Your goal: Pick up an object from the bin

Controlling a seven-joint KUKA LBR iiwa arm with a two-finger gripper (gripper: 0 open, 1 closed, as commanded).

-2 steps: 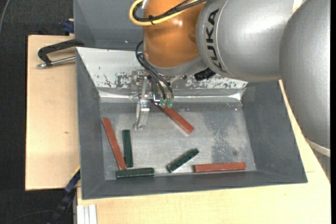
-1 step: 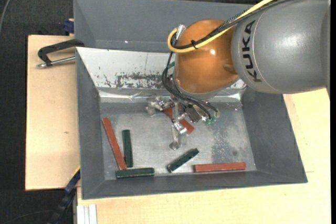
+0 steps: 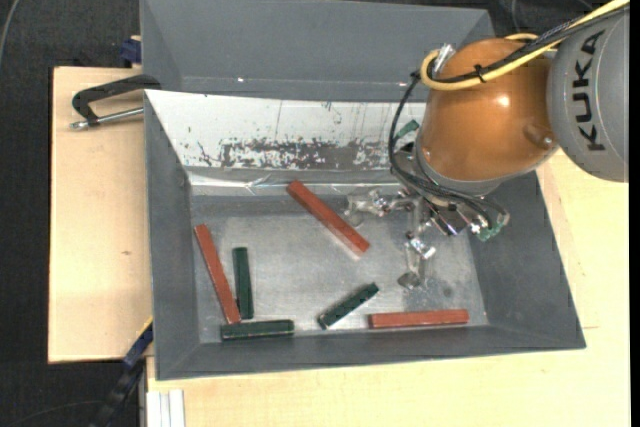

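My gripper (image 3: 388,240) hangs low over the right half of the bin floor, its metal fingers spread open with nothing between them. One fingertip (image 3: 362,207) lies close to the right side of a long red bar (image 3: 328,217) that slants across the middle of the floor. The other fingertip (image 3: 414,267) points down toward the front, a little above a second red bar (image 3: 418,319) lying flat along the front wall. A short dark green bar (image 3: 348,305) lies tilted just left of that one.
At the left of the floor a third red bar (image 3: 217,273) slants beside an upright-lying green bar (image 3: 241,282). Another green bar (image 3: 258,329) rests in the front left corner. The arm's orange cover overhangs the right wall.
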